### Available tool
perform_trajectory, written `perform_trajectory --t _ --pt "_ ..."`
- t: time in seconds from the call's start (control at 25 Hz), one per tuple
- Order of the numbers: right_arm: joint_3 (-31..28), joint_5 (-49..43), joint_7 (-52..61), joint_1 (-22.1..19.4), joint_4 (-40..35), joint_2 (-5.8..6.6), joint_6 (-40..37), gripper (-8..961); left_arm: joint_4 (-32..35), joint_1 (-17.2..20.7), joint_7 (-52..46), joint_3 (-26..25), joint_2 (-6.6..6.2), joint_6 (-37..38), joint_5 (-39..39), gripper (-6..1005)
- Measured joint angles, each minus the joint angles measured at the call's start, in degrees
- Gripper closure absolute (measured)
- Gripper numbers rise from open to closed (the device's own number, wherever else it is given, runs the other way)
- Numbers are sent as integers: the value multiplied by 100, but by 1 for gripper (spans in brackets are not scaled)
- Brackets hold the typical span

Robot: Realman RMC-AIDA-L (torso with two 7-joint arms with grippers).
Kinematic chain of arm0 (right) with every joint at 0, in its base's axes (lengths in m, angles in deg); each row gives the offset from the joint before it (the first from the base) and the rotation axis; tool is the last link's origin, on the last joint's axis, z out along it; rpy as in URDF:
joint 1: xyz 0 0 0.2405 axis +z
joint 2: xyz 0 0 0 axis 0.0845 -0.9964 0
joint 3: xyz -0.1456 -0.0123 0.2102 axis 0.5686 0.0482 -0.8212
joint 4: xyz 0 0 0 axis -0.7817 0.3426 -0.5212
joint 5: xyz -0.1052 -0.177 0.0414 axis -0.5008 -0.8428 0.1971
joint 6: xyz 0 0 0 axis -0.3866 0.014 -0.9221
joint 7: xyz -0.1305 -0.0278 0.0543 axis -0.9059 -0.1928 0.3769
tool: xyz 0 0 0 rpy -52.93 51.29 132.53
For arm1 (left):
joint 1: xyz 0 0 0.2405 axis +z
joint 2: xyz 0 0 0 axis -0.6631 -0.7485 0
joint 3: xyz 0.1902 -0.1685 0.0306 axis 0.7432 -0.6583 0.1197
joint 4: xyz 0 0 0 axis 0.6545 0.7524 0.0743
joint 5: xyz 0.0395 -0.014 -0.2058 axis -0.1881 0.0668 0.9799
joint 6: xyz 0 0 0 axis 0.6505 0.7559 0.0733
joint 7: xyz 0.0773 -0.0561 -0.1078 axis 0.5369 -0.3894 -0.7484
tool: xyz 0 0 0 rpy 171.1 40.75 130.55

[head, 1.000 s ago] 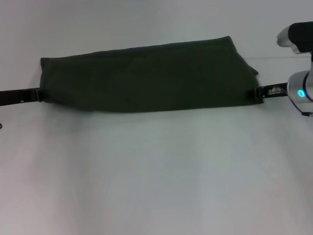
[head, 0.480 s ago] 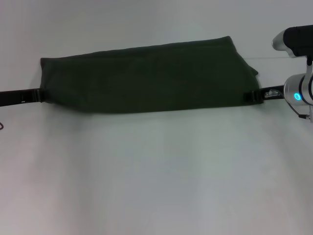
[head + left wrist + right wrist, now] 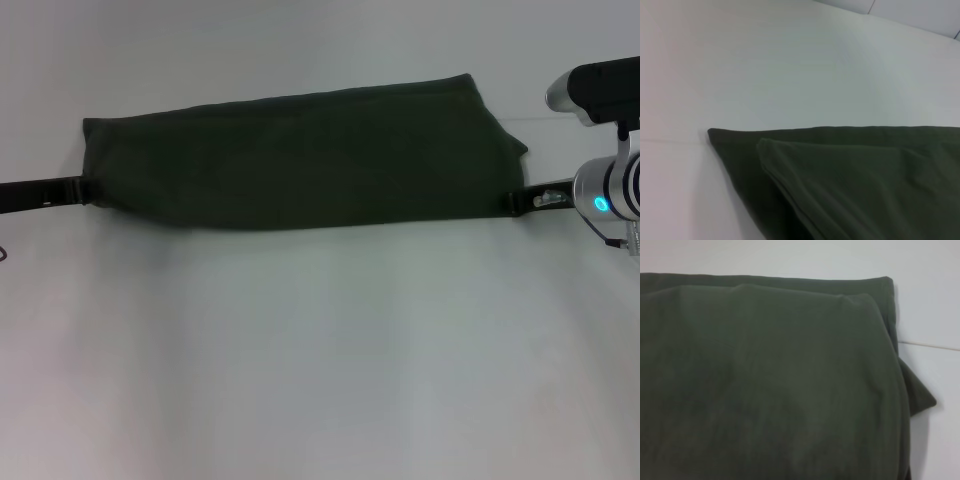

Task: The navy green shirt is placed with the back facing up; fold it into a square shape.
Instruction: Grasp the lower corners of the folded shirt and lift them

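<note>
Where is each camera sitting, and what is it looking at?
Head view: up on the robot's head, looking down at the shirt on the table; left pincer and right pincer show.
Left wrist view: on the left arm, facing a shirt corner; no pincer shows.
Right wrist view: on the right arm, facing folded layers.
All share the shirt.

1. Setting: looks like a lab or test bench, not a home.
2. Evidence: a plain white surface (image 3: 320, 380) fills the head view edge to edge, with no furniture or decor in sight.
3. A thin seam line (image 3: 930, 345) crosses the white surface in the right wrist view.
4. Only item laid out: one dark green shirt (image 3: 300, 160).
</note>
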Motion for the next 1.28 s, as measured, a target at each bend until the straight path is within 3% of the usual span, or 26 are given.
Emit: perform_trajectory --t 0.12,0.32,0.56,0.8,1.28 --pt "-4 13 -41 -10 3 0 21 564 15 6 0 2 3 3 1 985" --pt "-50 158 -314 -53 -55 -21 26 766 31 17 3 3 2 3 2 986" --pt "-53 550 -647 -94 -64 37 -190 882 37 23 7 2 1 2 -7 986" --pt "-54 604 -667 -188 -204 72 -459 887 89 43 4 -30 -21 209 -15 985" --pt "-58 880 -746 -775 -1151 77 -1680 887 358 152 -104 -41 -76 795 -55 985"
